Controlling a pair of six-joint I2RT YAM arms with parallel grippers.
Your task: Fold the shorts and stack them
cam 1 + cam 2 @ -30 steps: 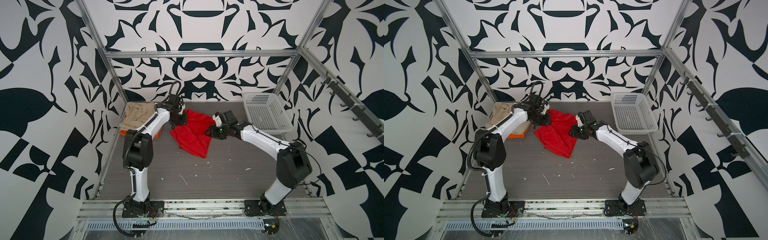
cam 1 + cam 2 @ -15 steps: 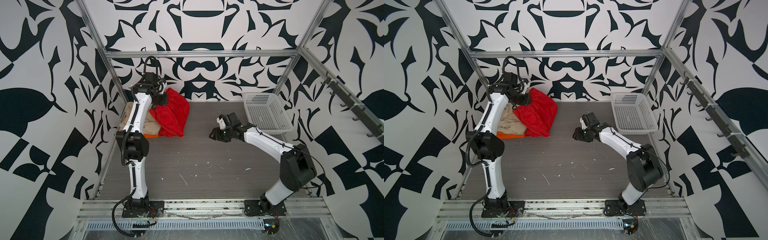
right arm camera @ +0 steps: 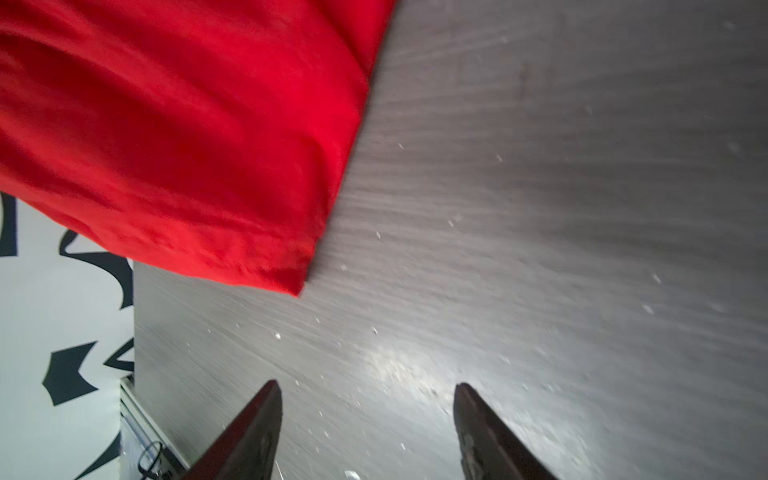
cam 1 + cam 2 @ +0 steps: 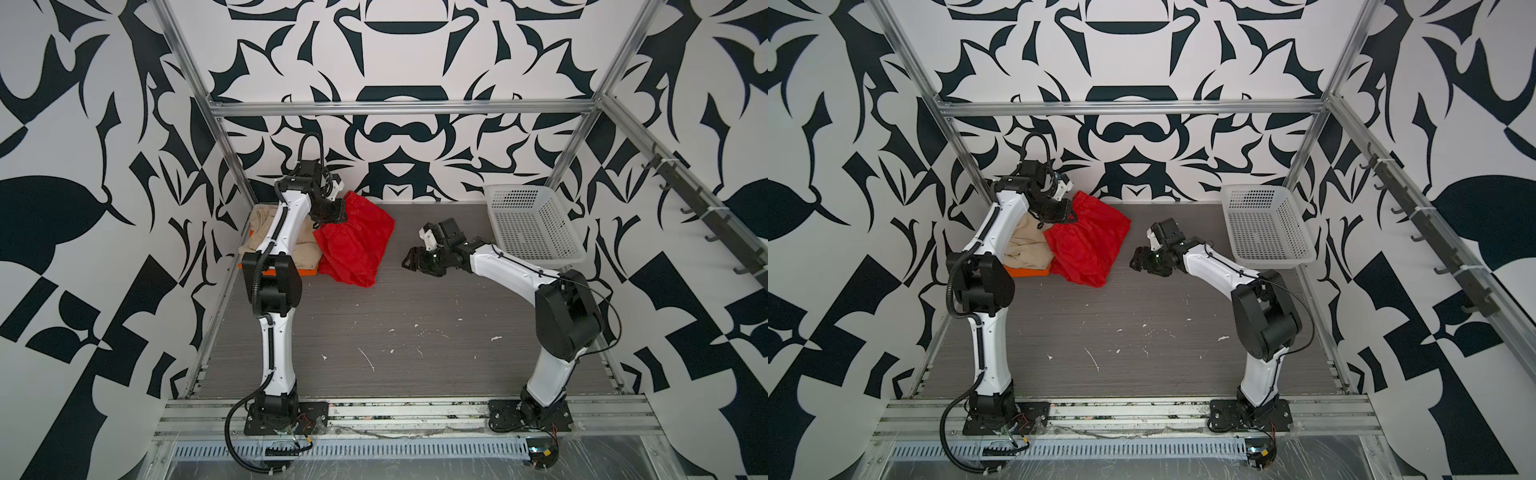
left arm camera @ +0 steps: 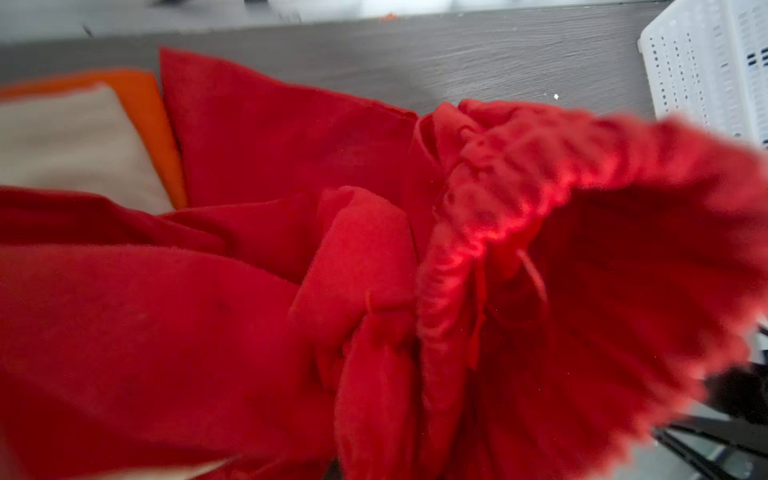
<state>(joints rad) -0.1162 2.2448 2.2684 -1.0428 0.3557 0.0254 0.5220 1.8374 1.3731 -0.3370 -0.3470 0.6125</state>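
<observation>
Grey bench (image 4: 374, 332), far-left corner: left end effector (image 4: 337, 210) pinches the red shorts (image 4: 353, 249) by the waistband, against beige shorts (image 4: 305, 254) stacked on orange shorts (image 4: 309, 272); right end effector (image 3: 365, 386) gapes wide, empty.

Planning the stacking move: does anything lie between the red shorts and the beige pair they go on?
Nothing visible does. The red shorts, held by the left gripper, hang beside the beige shorts; only the left arm itself crosses above that pair.

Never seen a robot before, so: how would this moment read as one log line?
left fingers: shut on red shorts, held up | right fingers: open, empty | beige shorts on orange shorts
</observation>
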